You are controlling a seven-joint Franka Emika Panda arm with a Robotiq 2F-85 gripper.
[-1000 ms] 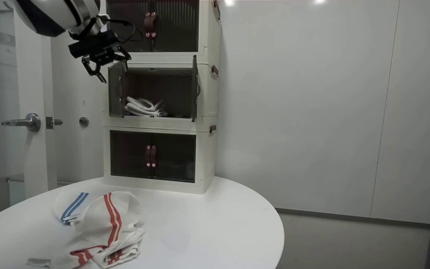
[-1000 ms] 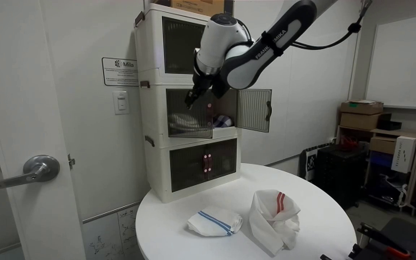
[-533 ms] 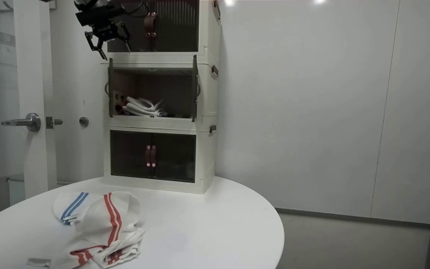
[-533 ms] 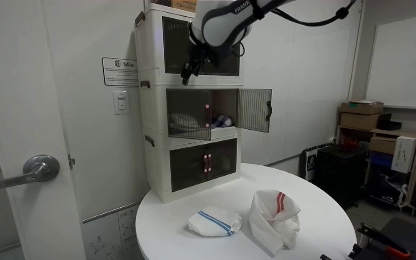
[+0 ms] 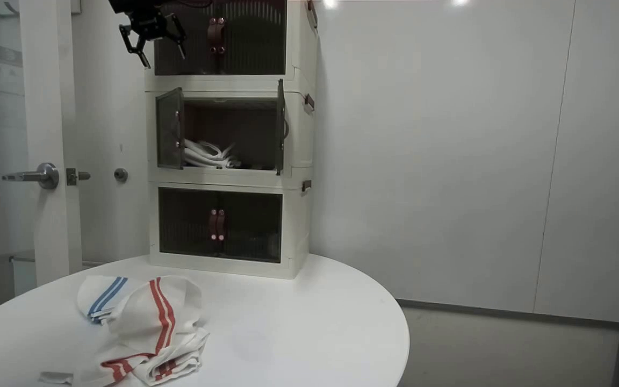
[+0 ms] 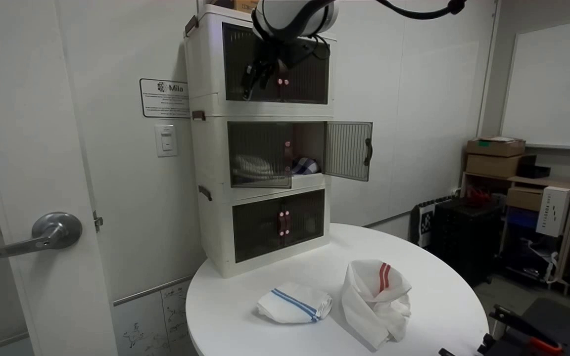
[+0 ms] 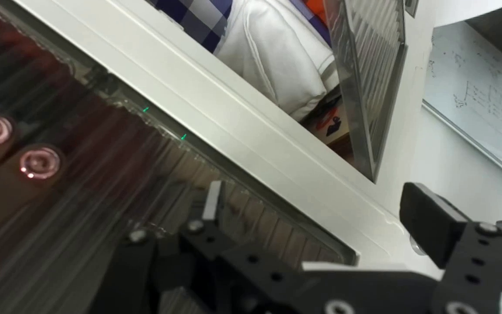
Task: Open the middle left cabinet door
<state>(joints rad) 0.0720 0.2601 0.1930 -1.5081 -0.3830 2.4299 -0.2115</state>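
- On the white table (image 5: 309, 322), your cabinet stack (image 5: 218, 179) rises 3 tiers, top doors (image 5: 239, 48) and bottom doors (image 5: 237, 228) closed.
- Left on the middle tier (image 5: 297, 137), your middle left cabinet door (image 5: 168, 129) stands swung outward.
- Inside that tier lie white cloth (image 7: 273, 56) and checkered cloth (image 7: 198, 15).
- Above the door, your gripper (image 5: 165, 62) holds its fingers (image 7: 429, 222) apart.

jaws: spread apart | middle left door (image 7: 368, 87): ajar | white cloth (image 7: 273, 56): inside cabinet (image 7: 242, 124) (checked cloth (image 7: 194, 19) beside it)
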